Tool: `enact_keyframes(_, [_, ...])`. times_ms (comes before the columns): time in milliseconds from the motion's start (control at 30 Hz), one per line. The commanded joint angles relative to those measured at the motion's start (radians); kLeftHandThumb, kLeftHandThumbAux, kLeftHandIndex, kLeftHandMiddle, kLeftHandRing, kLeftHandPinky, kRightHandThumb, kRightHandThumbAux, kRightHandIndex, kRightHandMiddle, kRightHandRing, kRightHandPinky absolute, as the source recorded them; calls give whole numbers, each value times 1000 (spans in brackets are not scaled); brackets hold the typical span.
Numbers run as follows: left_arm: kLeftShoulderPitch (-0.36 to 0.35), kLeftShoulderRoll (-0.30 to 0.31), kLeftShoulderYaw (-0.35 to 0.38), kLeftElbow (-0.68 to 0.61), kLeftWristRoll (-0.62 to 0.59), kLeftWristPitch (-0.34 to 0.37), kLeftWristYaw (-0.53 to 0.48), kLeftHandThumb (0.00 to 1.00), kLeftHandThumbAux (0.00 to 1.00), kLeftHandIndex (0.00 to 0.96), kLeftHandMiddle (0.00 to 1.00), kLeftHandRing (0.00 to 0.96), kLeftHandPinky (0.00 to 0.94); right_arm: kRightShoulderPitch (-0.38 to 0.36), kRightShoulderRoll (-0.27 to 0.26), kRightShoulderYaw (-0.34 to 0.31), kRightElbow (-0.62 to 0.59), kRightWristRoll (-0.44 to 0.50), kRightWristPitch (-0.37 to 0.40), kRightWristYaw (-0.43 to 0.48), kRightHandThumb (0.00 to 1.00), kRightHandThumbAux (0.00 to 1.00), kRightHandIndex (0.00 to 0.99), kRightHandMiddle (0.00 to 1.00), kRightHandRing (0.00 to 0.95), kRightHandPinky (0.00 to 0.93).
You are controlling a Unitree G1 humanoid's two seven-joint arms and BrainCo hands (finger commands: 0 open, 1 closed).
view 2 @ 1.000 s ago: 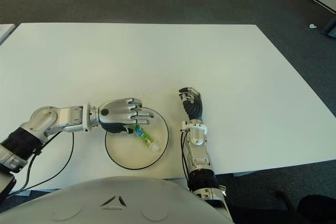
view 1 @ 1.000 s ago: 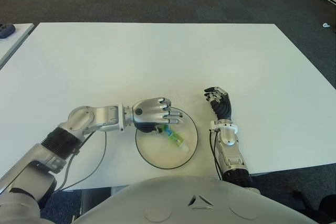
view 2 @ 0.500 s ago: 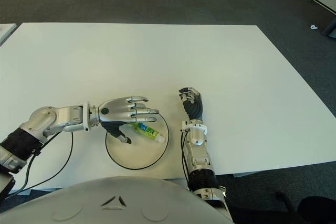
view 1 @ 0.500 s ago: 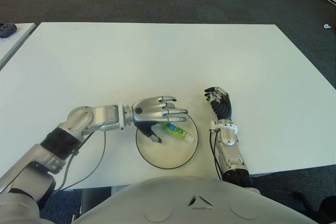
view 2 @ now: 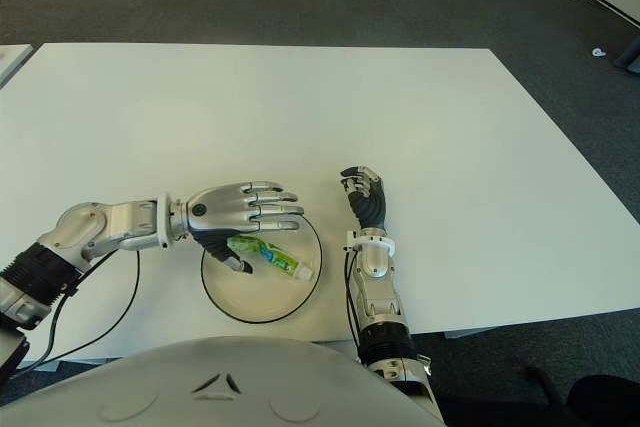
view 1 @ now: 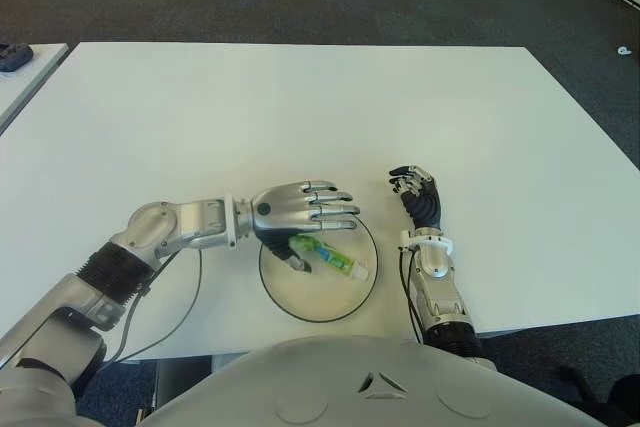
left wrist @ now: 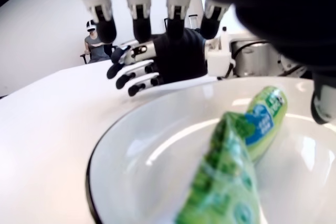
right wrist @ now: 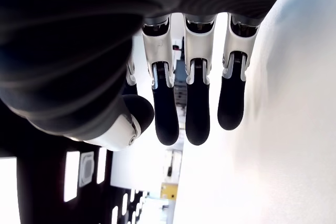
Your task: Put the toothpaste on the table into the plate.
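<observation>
The green and blue toothpaste tube (view 1: 330,258) lies flat inside the round white plate (view 1: 312,299), which has a dark rim and sits near the table's front edge. My left hand (view 1: 318,235) hovers over the plate's far-left part, fingers spread straight above the tube and thumb pointing down beside it, holding nothing. In the left wrist view the tube (left wrist: 237,167) rests free on the plate (left wrist: 137,145) below the fingertips. My right hand (view 1: 418,193) shows just right of the plate, fingers relaxed and empty.
The white table (view 1: 300,107) stretches far back and to both sides. A second table corner (view 1: 22,65) with a dark object shows at far left. A cable (view 1: 192,299) hangs under my left forearm. A person (left wrist: 95,41) sits far off in the left wrist view.
My left hand's fingers went from curled around the tube to spread. The tube dropped free and now lies flat in the plate. The right hand has not moved.
</observation>
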Motion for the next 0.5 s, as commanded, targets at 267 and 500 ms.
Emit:
enact_keyframes(267, [-41, -66, 129, 237, -401, -28, -9, 186, 331, 0, 0, 0, 2, -5, 3, -2, 3, 8, -1, 3, 705, 733, 419, 434, 431, 445])
enact_keyframes(500, [-16, -71, 195, 281, -783, -19, -150, 238, 348, 0, 0, 0, 15, -7, 5, -4, 14, 11, -13, 0, 705, 733, 419, 432, 428, 444])
